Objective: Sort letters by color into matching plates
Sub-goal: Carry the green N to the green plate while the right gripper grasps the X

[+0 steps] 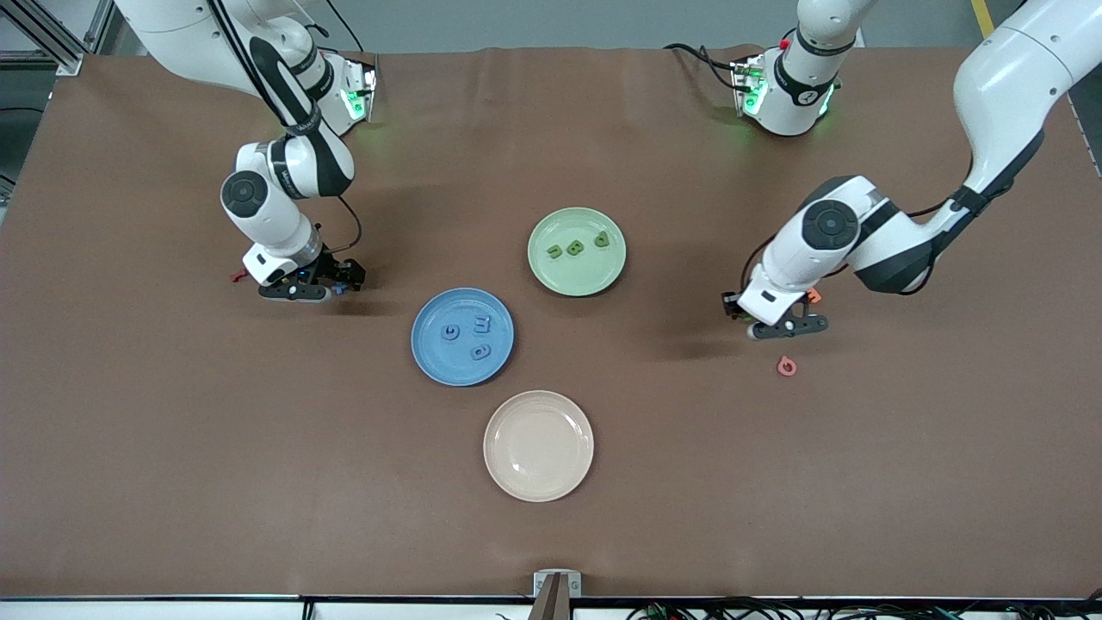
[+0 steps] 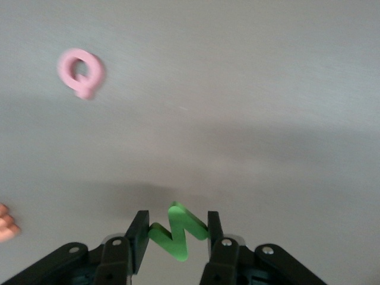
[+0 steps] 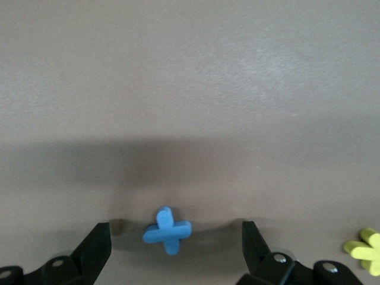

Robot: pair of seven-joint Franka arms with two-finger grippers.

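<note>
On my desk (image 1: 172, 448) the blue plate (image 1: 430, 353) and green plate (image 1: 594, 275) each carry three letters. My left gripper (image 2: 173, 237) has its jaws clamped on the green letter (image 2: 178, 231), ready for carrying to the green plate. My right gripper (image 3: 175, 249) sits low, jaws wide, the blue letter (image 3: 167, 230) lying between them untouched, lined up for closing.

Beige plate (image 1: 538, 445), pink letter (image 1: 786, 367)
</note>
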